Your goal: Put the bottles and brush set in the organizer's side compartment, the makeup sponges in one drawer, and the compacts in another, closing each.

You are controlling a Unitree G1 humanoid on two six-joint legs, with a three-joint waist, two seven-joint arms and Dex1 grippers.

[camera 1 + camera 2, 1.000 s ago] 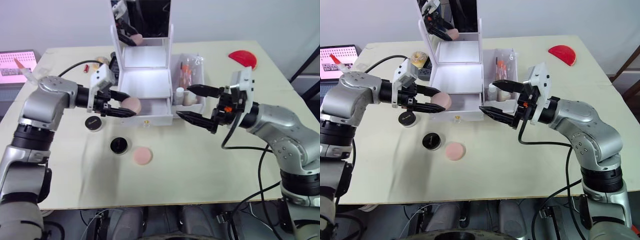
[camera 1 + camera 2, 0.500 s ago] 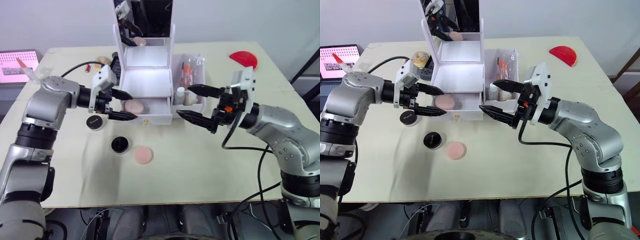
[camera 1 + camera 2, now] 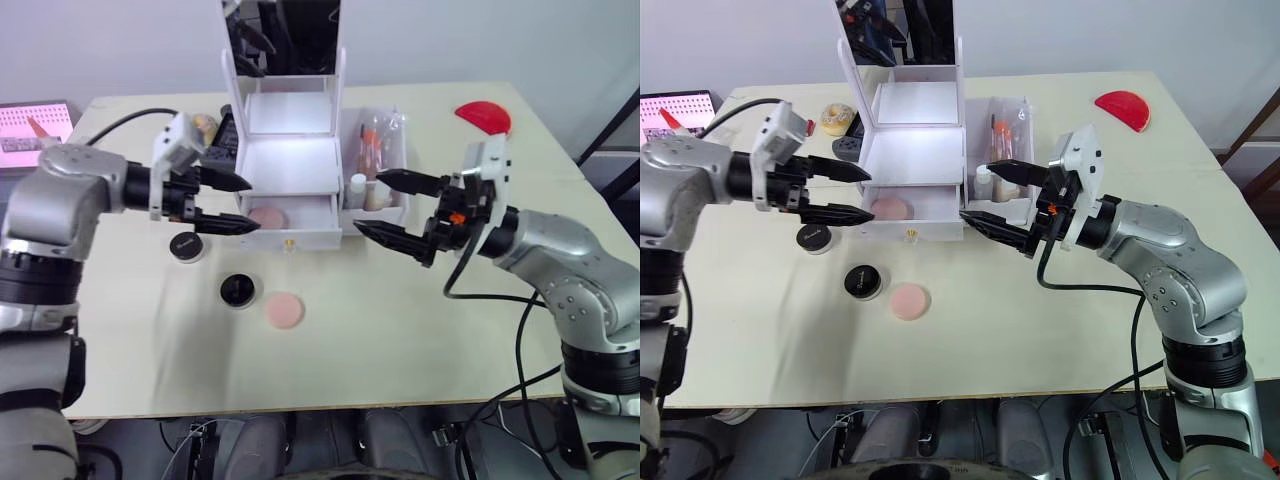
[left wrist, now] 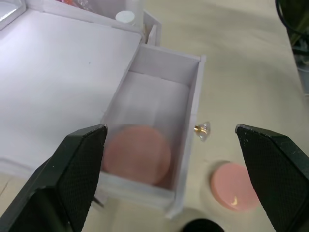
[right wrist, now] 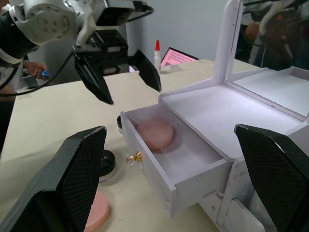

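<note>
A: Where do the sponges stand?

B: One pink sponge (image 4: 137, 154) lies flat inside the open drawer (image 3: 290, 218) of the white organizer (image 3: 295, 160). The other sponge (image 3: 285, 311) sits on the table (image 3: 400, 330), in front of the drawer and just beside a black compact (image 3: 238, 290).

A: And the left gripper (image 3: 226, 202)?

B: Its fingers are spread and empty, hovering at the drawer's left end, just above the rim. That fits a drop: the sponge sits right below the gap.

A: Why is the drawer out?

B: I judge it is left open because the second sponge belongs in it too; closing now would be early.

A: The right gripper (image 3: 388, 208)?

B: Fingers spread wide, holding nothing, poised just right of the drawer front, in front of the side compartment (image 3: 378, 165). Bottles and what looks like the brush set stand in that compartment already.

A: Compacts?

B: Both on the table: the one by the loose sponge, and another compact (image 3: 187, 245) nearer the left arm. The drawer is already open.
</note>
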